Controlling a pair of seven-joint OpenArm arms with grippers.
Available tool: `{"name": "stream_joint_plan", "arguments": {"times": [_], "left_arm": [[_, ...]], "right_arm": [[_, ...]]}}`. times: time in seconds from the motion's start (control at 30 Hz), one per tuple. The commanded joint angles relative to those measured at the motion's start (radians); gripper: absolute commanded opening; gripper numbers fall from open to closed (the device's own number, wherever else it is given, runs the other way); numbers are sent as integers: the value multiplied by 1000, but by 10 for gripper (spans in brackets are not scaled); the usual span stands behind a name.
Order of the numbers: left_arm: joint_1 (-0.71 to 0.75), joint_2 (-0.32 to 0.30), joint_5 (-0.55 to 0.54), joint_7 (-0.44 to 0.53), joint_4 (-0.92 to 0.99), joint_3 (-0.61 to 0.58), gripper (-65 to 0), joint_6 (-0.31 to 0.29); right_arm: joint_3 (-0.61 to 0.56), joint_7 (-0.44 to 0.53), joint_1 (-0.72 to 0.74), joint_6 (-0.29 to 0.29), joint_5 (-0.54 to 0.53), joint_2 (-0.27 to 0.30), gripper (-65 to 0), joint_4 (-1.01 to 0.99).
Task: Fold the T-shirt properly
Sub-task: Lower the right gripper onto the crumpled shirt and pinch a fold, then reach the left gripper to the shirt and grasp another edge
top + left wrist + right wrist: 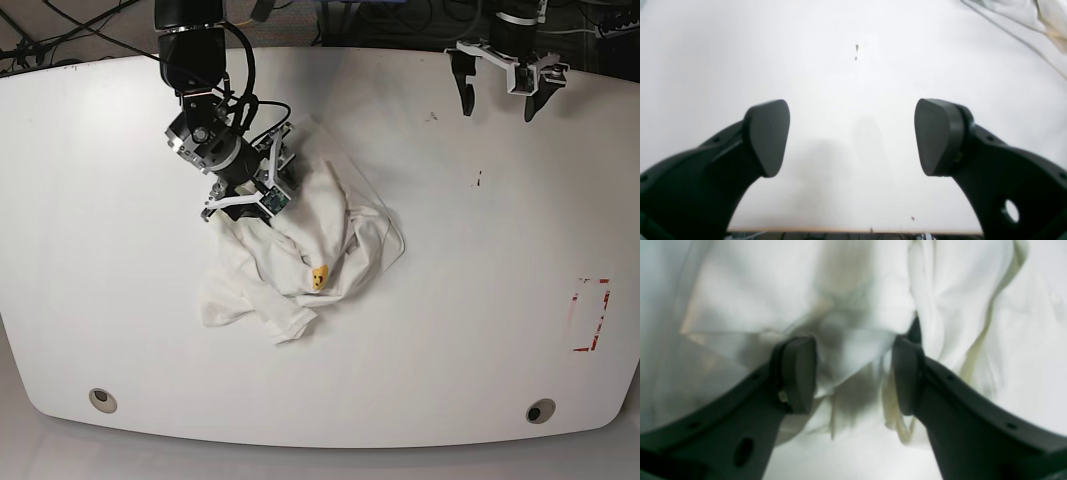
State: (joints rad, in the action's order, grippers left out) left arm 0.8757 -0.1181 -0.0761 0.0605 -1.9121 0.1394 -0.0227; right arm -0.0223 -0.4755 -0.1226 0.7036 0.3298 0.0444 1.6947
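1. White cotton is lying bunched in one crumpled heap: the single T-shirt is sitting left of the middle of the tabletop, closer to the far edge than the near one, its soft folds overlapping and one sleeve-like flap pointing toward the near edge.
2. A small yellow patch is showing on the cloth near the heap's middle; it is the only coloured mark visible on the fabric.
3. The right end effector is pressing down into the far-left part of the heap, its two dark, matte fingers standing apart with a fold of blurred white cloth bulging between them; whether they are actually pinching it cannot be told.
4. The left end effector is hovering by the far edge toward the far-right corner, well apart from the garment, its two rounded black pads spread wide over bare, smooth surface.
5. A red rectangular outline is marking the tabletop by the right edge, and two round holes are sitting near the near corners.
6. Black cables are trailing behind the far-left corner.
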Motion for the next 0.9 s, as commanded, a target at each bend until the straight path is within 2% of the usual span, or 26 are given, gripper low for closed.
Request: {"name": "stream_joint_plan", "arguments": {"times": [0.0,0.03,0.1,0.3,0.47,0.57,0.87], "left_arm": [[-2,-4,0,23,-17,-4,-96,2],[-10,-4,0,23,-17,-11,-96,0],[-20,-5,3,22,-16,-25,-96,0],[-66,-39,124,22,-16,-139,-96,0],[-125,-39,160,12,-16,-200,-96,0],[-163,-39,161,-69,-16,-240,-96,0],[-296,-42,161,-221,-14,-367,-92,0]], "right_arm": [[0,21,14,-5,-11,-7,-461,44],[-1,21,13,-5,-10,-10,-541,69],[-6,19,10,-5,-10,-11,-650,112],[-11,-75,33,-5,-10,-13,-650,244],[-17,-128,119,-5,-8,-19,-650,276],[-15,-165,176,-5,-7,-19,-650,281],[-20,-268,363,-5,-7,-18,-650,292]]}}
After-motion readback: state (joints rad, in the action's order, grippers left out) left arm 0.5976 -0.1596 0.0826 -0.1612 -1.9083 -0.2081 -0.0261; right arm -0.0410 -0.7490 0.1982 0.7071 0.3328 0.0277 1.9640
